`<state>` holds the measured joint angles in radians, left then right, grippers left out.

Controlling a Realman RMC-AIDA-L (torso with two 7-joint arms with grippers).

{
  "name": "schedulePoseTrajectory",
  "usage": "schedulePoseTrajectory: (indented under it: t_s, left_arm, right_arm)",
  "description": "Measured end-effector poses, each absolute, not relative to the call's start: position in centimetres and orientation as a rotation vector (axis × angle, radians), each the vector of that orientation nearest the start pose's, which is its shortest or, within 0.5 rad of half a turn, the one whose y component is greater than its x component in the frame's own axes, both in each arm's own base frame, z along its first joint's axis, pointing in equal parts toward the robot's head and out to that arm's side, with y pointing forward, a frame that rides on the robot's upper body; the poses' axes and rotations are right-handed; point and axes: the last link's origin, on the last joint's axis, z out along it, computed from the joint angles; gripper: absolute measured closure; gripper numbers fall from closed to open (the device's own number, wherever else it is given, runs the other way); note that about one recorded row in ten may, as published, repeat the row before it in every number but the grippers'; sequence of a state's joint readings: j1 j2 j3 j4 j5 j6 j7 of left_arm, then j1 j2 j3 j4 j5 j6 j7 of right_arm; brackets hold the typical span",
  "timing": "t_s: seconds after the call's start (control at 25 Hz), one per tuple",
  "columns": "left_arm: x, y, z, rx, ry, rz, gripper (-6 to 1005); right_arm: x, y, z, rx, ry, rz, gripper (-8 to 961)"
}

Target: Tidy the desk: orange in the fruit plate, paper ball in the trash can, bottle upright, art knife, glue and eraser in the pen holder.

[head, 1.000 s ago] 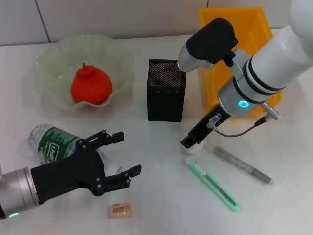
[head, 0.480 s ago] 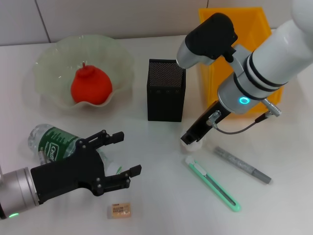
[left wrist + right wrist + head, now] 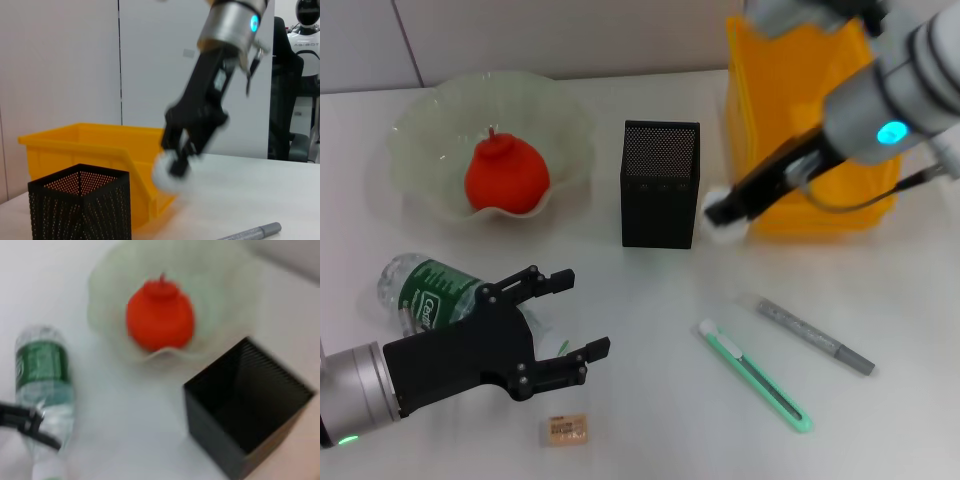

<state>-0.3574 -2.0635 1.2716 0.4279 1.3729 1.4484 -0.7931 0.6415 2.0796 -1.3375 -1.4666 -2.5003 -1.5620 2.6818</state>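
Holding the paper ball [image 3: 722,229], the right gripper [image 3: 730,212] is raised beside the front-left corner of the orange trash can [image 3: 790,120], between it and the pen holder [image 3: 660,184]. Jaws clamped on the ball; the left wrist view shows the white ball [image 3: 170,176] pinched at the fingertips, in the air above the table [image 3: 650,420].

Left gripper [image 3: 560,330] sits low at the near left, jaws spread and holding nothing, just over the bottle [image 3: 430,290]. Bottle lies on its side, green label up, cap end toward the gripper.

Orange [image 3: 506,176] is in the fruit plate [image 3: 420,130] at the far left. Pen holder stands upright mid-table; the right wrist view shows its inside dark.

Art knife [image 3: 755,374], green, lies flat on the near right of the table. Grey glue stick [image 3: 815,336] lies just beside it, apart, roughly parallel. Eraser [image 3: 564,430] lies near the front edge, close to the left gripper.
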Motion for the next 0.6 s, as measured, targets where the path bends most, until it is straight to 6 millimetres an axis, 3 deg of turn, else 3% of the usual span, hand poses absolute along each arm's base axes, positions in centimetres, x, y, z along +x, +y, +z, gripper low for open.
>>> schedulePoseTrajectory:
  t_s: [0.4, 0.6]
  left_arm:
    - [-27.4, 26.9, -6.0, -2.687, -0.216, -0.851, 155]
    - [-27.4, 26.9, -6.0, -2.687, -0.213, -0.852, 156]
  right_arm:
    - [14.9, 37.8, 10.0, -2.310, 0.935, -0.026, 664]
    - [16.8, 39.0, 10.7, -2.227, 0.926, -0.001, 665]
